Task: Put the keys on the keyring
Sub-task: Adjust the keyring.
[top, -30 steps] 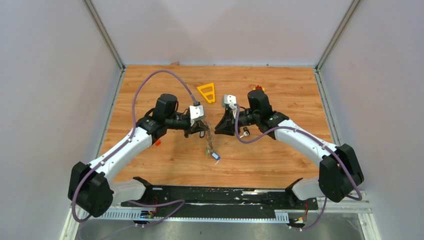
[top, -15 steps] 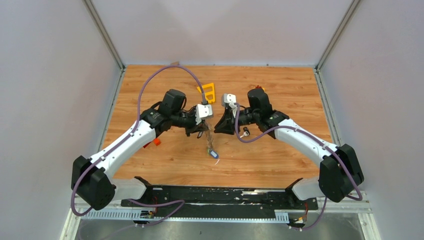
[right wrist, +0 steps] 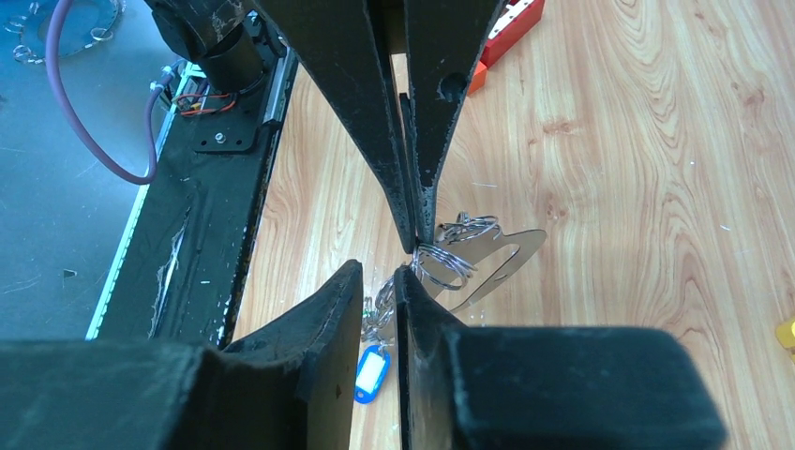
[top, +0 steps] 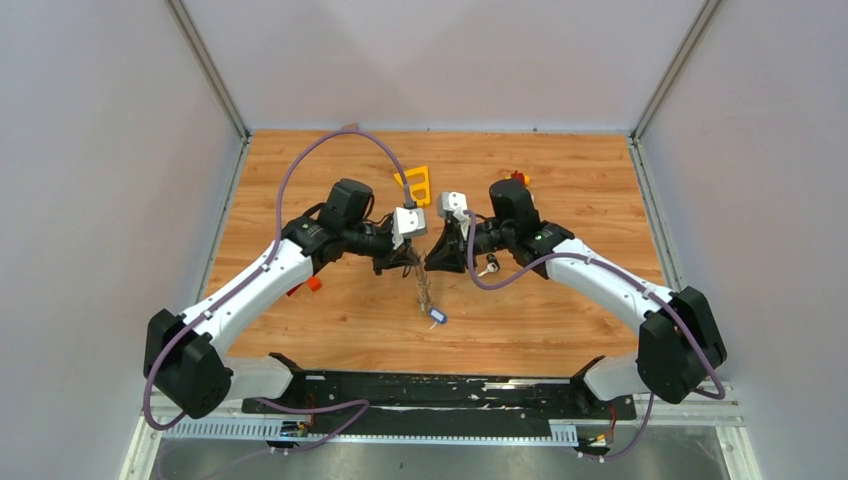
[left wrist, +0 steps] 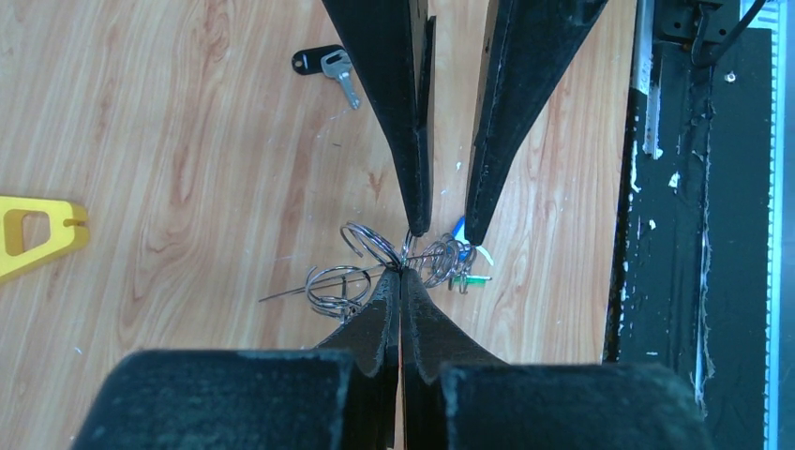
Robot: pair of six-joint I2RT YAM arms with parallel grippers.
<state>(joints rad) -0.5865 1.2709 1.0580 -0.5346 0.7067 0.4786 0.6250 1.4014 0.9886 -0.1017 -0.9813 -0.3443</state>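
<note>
Seemingly midway: keyring [right wrist: 514, 251], tagged keys [right wrist: 372, 373] hung beneath it, is pinched by the closed left gripper [left wrist: 400, 275]; right gripper [right wrist: 380, 281] is held narrowly parted, seemingly empty, beside it; black key [left wrist: 328, 66] is seen well away, unthreaded.

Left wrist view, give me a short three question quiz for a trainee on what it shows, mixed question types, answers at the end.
1. True or false: the left gripper is clamped shut.
2. The key lying alone has which tag colour: A blue, B black, C green?
3. What shape is the yellow frame?
Key: 1 true; 2 B; 3 triangle.
</note>
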